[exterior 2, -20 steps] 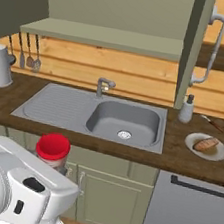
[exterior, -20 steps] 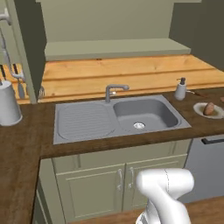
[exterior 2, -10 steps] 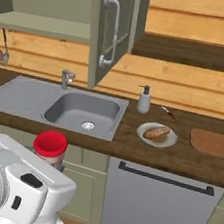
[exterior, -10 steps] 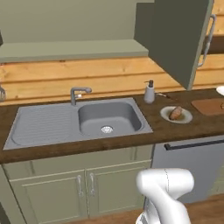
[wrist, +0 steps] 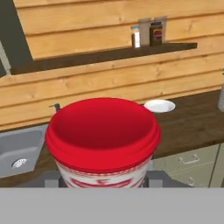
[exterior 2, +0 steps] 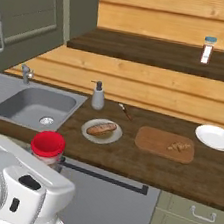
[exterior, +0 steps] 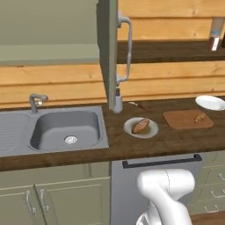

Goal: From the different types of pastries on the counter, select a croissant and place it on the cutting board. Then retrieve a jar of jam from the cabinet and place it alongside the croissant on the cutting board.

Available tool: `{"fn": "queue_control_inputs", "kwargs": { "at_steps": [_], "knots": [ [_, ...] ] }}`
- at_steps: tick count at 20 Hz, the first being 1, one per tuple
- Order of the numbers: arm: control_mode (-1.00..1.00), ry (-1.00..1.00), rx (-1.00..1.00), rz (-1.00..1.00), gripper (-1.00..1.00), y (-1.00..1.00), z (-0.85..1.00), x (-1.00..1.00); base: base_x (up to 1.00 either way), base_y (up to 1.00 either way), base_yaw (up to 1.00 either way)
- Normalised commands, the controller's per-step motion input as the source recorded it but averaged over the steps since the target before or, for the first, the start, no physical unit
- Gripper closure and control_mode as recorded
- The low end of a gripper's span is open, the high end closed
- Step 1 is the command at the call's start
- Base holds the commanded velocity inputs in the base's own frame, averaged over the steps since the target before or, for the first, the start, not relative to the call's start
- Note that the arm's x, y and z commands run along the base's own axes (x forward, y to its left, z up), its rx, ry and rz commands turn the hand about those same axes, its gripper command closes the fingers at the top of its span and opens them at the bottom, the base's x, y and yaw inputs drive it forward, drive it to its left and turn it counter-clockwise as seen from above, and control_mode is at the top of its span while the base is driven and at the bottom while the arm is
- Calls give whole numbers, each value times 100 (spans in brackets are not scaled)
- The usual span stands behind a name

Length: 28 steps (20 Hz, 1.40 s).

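I have the tool [wrist: 103,186] clamped on the jar of jam [wrist: 103,140], bound next for the cutting board [exterior 2: 155,143] beside the croissant [exterior 2: 179,145].

**Base driving right along the counter**

We are sliding sideways past the counter [exterior: 176,143], so both base views are shifting. The sink [exterior: 66,127] is drifting toward 9 o'clock in the left base view, where earlier it was sitting centred. The cutting board [exterior 2: 165,144] with its croissant [exterior 2: 179,146] is coming fully into the right base view, with a white plate [exterior 2: 216,137] appearing at 3 o'clock. The open cabinet door [exterior: 108,52] is moving leftward too.
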Motion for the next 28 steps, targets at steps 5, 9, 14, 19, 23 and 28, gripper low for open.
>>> {"fn": "queue_control_inputs", "kwargs": {
  "at_steps": [5,9,14,19,23,28],
  "knots": [
    [100,0,0,0,100,0,0,0,19,-33,5],
    [100,0,0,0,100,0,0,0,46,1,-4],
    [100,0,0,0,100,0,0,0,75,0,-3],
    [100,0,0,0,100,0,0,0,0,0,0],
    [100,0,0,0,100,0,0,0,21,-5,1],
    [-100,0,0,0,100,0,0,0,26,-17,6]
  ]
}}
